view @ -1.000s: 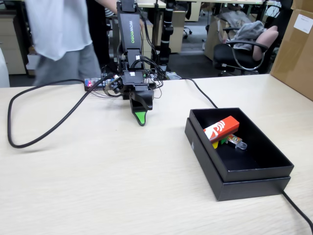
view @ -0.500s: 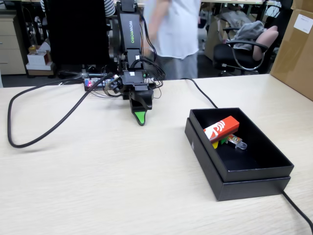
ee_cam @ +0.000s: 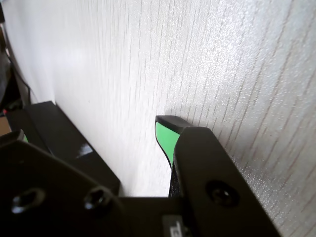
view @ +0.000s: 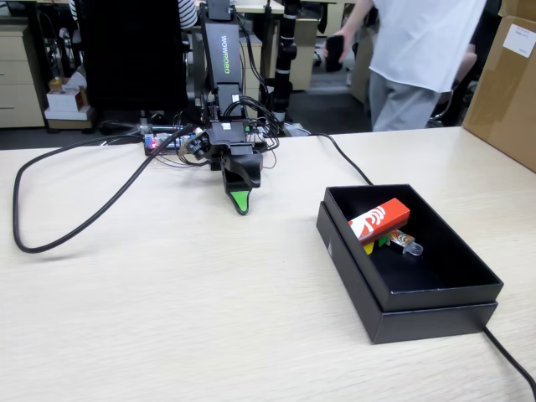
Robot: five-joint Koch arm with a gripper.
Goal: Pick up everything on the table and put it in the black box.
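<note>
The black box point(view: 435, 293) stands on the right of the table point(view: 167, 318) in the fixed view. Inside it the red carton point(view: 379, 219) leans on the left wall, with the yellow cube point(view: 368, 247) and the green cube point(view: 383, 241) just beneath it. My gripper point(view: 240, 201) points down at the bare tabletop left of the box, holding nothing. In the wrist view the gripper point(ee_cam: 93, 133) is open: the green-padded fingertip point(ee_cam: 165, 133) stands well apart from the other jaw, with the black box point(ee_cam: 64, 143) showing between them.
A small clear-ended packet point(view: 406, 244) also lies in the box. A black cable point(view: 50, 243) loops over the table's left side, and another cable point(view: 511, 360) runs off by the box. A brown carton point(view: 507, 84) stands far right. A person point(view: 419, 50) is behind the table.
The person behind the table has walked from left to right. The arm, the box and its contents have not moved.
</note>
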